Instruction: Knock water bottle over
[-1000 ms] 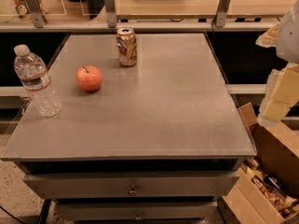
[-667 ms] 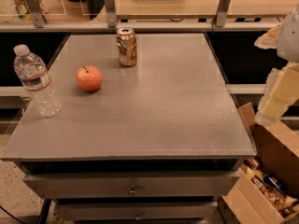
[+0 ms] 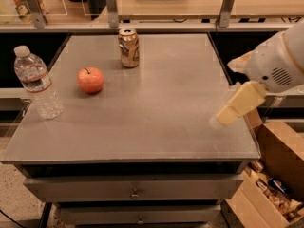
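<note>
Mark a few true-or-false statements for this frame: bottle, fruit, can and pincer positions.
1. The water bottle stands upright near the left edge of the table. True.
2. The pincer touches the water bottle. False: it is over the table's right side, well apart from the bottle.
3. The apple sits between the water bottle and the drink can. True.
4. The drink can lies on its side. False: it stands upright near the table's far edge.
</note>
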